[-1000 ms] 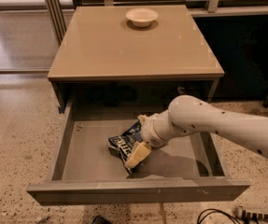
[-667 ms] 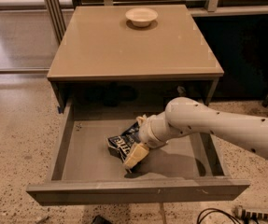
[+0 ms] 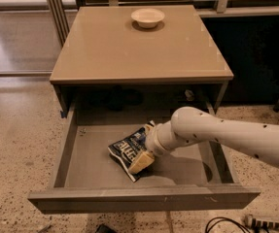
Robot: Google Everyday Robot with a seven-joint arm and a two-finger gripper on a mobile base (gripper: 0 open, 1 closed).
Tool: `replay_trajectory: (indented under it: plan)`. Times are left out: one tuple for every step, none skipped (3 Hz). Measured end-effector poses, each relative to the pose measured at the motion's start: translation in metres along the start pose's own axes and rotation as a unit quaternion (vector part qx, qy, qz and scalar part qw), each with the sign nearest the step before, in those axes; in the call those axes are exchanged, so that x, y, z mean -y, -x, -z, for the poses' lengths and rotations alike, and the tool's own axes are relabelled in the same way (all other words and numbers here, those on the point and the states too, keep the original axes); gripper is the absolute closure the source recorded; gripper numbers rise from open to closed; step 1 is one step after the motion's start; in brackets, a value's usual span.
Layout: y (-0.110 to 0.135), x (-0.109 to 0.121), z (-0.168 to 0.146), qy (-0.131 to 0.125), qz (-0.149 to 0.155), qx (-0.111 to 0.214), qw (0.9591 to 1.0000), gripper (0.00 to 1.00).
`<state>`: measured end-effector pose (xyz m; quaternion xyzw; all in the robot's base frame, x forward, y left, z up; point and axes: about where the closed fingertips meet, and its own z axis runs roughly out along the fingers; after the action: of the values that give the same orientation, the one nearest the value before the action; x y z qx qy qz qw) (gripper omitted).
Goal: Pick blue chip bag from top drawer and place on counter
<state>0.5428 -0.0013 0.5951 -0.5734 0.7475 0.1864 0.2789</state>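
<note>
Starting on the left: top drawer (image 3: 88, 166) pulled out, bare grey bottom on that side. Moving right, blue chip bag (image 3: 127, 148) lying flat on the drawer bottom, about mid-width. Looks skewed on a diagonal, far end toward the back right, near corner toward the front panel.

Right up against the bag's near-right part: the gripper (image 3: 142, 161), touching the bag and coming at it from the right. So: bag to the left of it and a bit further back. Can't tell whether clamped on the bag or just resting on it, so not calling the grab done.

Up above, cream bowl (image 3: 148, 17) at the back of the counter (image 3: 187, 52). Probably needs a straight lift first, then a swing back over the counter's front edge, with the bag seemingly forward of that edge.

Further right, thick white arm (image 3: 226, 137) reaching in over the drawer's right wall, sloping down and left, wrist dipped toward the bag.
</note>
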Motion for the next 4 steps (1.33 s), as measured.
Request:
replay_trajectory:
  plan:
    - [0.0000,0.0000,0.0000,0.000,0.000,0.000,1.0000,0.42]
    - [0.0000,0.0000,0.0000,0.000,0.000,0.000,1.0000,0.65]
    - [0.0000,-0.0001,-0.0001,0.000,0.000,0.000,1.0000,0.89]
    - [0.0000,-0.0001,-0.0001,0.000,0.000,0.000,1.0000,1.00]
